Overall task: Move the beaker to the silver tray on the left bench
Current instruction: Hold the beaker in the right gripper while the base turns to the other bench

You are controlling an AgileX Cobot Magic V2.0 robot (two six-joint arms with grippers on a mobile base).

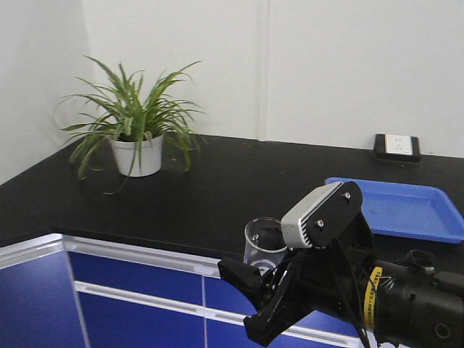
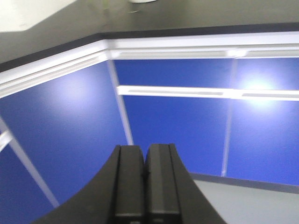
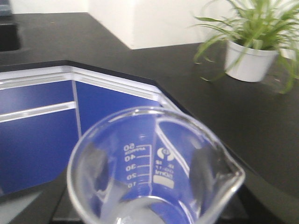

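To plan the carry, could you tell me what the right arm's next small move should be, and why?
Probably keep the right gripper shut on the beaker and swing it leftward, away from the blue-fronted bench. The beaker is held off the benchtop, and no silver tray shows in any view.

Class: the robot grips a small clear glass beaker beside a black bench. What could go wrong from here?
1. The small clear glass beaker hangs in the right gripper by the black benchtop's edge; a slip on smooth glass would likely drop it.
2. No silver tray is in view; a long carry could knock the glass on that edge.
3. The shut left gripper sits near the blue cabinet fronts and may bump them.
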